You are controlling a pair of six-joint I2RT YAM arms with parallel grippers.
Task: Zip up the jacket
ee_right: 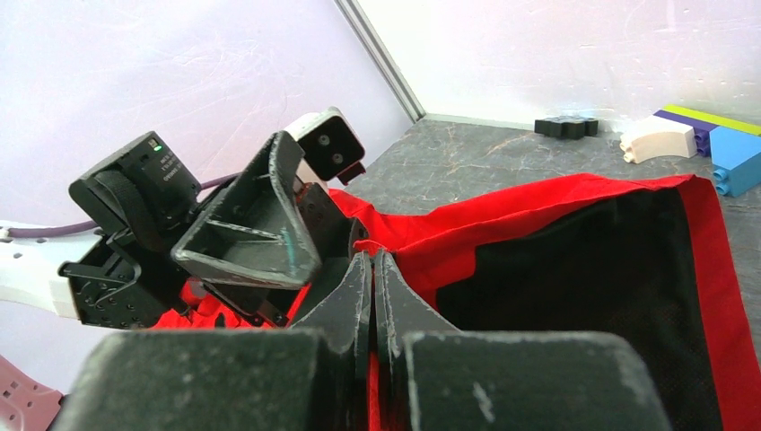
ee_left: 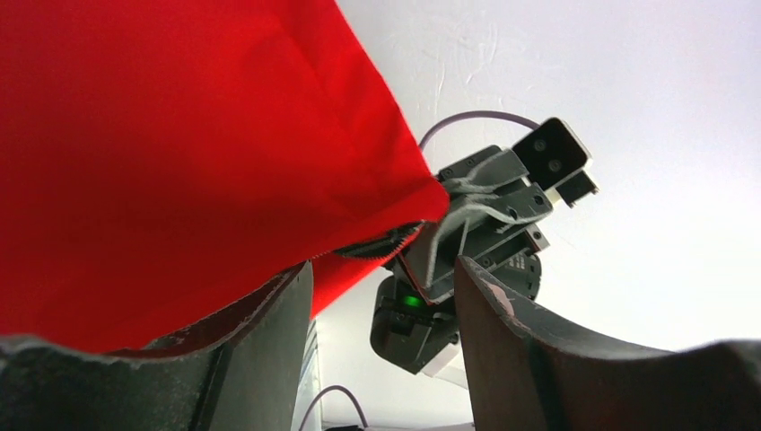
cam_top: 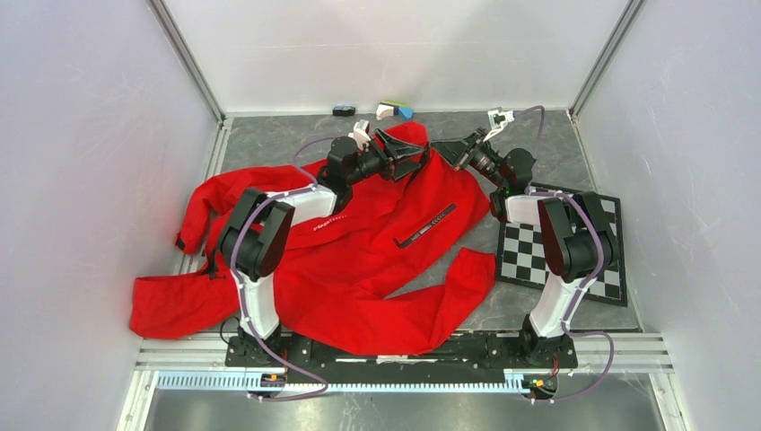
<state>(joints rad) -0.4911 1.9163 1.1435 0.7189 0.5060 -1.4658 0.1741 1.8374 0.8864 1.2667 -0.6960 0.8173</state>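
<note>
The red jacket (cam_top: 359, 260) lies spread across the table, with its black pocket strip (cam_top: 426, 226) facing up. My left gripper (cam_top: 420, 154) hovers open at the jacket's top edge near the back. In the left wrist view its jaws (ee_left: 381, 269) stand wide apart. Red cloth (ee_left: 179, 135) drapes over the left finger (ee_left: 269, 332), and a short run of zipper teeth (ee_left: 381, 244) shows at the cloth's corner. My right gripper (cam_top: 440, 145) meets that same corner from the right. Its jaws (ee_right: 370, 259) are shut on a thin fold of the jacket (ee_right: 538, 211), beside the dark lining (ee_right: 592, 296).
A checkerboard mat (cam_top: 561, 247) lies under the right arm. Toy blocks (cam_top: 395, 110) and a small black piece (cam_top: 344, 110) sit by the back wall, also seen as toy blocks (ee_right: 682, 135) in the right wrist view. White walls enclose the table on three sides.
</note>
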